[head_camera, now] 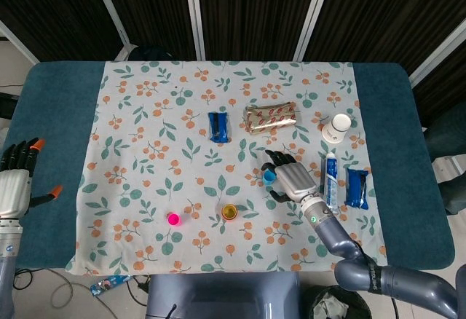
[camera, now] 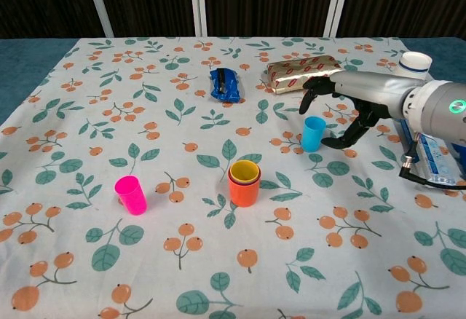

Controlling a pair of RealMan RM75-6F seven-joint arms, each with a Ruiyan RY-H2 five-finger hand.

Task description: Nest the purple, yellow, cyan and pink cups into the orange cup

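Note:
The orange cup (camera: 244, 190) stands upright near the middle of the cloth with the yellow cup (camera: 245, 171) nested in it; in the head view the stack is the orange cup (head_camera: 229, 212). The purple cup's rim shows between the yellow and orange cups. The cyan cup (camera: 314, 133) stands to its right, also the cyan cup (head_camera: 269, 176). My right hand (camera: 349, 104) hovers open over and just right of it, fingers spread behind it and thumb to its right; I cannot tell whether they touch. The pink cup (camera: 130, 194) stands alone on the left. My left hand (head_camera: 14, 180) is open at the table's far left edge.
A blue packet (camera: 225, 84) and a gold-wrapped package (camera: 302, 73) lie behind the cups. A white paper cup (camera: 415, 62) stands at the far right. A white-blue tube (head_camera: 331, 180) and another blue packet (head_camera: 357, 186) lie right of my right hand.

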